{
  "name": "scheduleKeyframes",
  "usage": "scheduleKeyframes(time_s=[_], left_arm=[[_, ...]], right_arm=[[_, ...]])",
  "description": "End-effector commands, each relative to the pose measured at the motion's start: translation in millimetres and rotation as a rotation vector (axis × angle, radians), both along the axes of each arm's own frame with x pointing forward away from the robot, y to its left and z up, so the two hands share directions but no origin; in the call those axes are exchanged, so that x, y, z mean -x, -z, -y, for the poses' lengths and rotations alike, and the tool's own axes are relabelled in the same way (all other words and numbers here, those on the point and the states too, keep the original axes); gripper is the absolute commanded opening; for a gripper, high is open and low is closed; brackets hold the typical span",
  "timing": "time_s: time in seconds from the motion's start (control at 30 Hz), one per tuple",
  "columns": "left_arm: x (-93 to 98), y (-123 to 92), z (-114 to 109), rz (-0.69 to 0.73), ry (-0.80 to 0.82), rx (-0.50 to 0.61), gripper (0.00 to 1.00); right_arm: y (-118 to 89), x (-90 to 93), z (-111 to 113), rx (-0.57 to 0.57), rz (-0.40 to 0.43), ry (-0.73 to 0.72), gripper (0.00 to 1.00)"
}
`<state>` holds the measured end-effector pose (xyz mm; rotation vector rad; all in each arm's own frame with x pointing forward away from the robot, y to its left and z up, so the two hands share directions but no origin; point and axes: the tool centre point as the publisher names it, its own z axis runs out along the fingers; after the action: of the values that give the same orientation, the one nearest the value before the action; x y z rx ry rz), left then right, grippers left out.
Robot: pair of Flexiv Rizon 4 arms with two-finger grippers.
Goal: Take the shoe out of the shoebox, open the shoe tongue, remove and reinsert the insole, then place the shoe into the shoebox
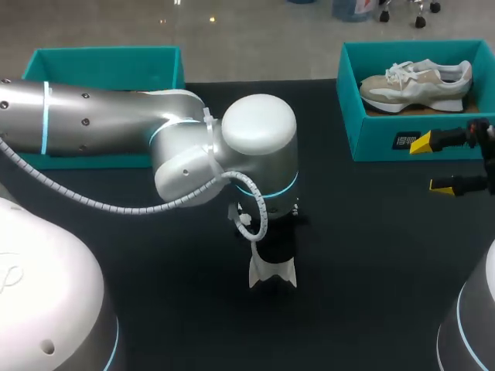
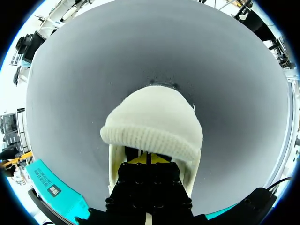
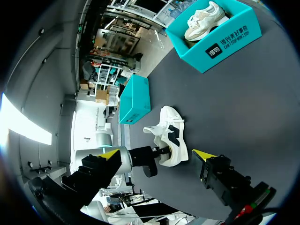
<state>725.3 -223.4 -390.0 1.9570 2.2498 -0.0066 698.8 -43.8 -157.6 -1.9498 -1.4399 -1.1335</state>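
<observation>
Lying unboxed mid-worktop [image 1: 371,255], the shoe [image 1: 272,272] has the left gripper [image 2: 146,158] reaching into it, its jaws shut. The right gripper [image 1: 431,164] hovers far right, jaws apart. Insole work and reboxing seem left.

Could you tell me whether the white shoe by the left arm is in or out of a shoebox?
Out: the white shoe stands on the black table, clear of both teal shoeboxes.
</observation>
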Motion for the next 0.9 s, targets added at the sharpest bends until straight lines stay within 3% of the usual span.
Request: scheduleKeyframes(time_s=[0.03, 0.47, 0.9], left_arm=[[-6.1, 0, -5, 0.007, 0.003, 0.011, 0.0], [-2.5, 15, 1, 0.072, 0.011, -0.028, 0.0], [-14.1, -31, -6, 0.23, 0.001, -0.032, 0.0]], right_arm=[[1, 0.6, -1, 0.003, -0.002, 0.003, 1.0], [1, 0.6, -1, 0.003, -0.002, 0.003, 1.0], [1, 0.6, -1, 0.003, -0.002, 0.003, 1.0]])
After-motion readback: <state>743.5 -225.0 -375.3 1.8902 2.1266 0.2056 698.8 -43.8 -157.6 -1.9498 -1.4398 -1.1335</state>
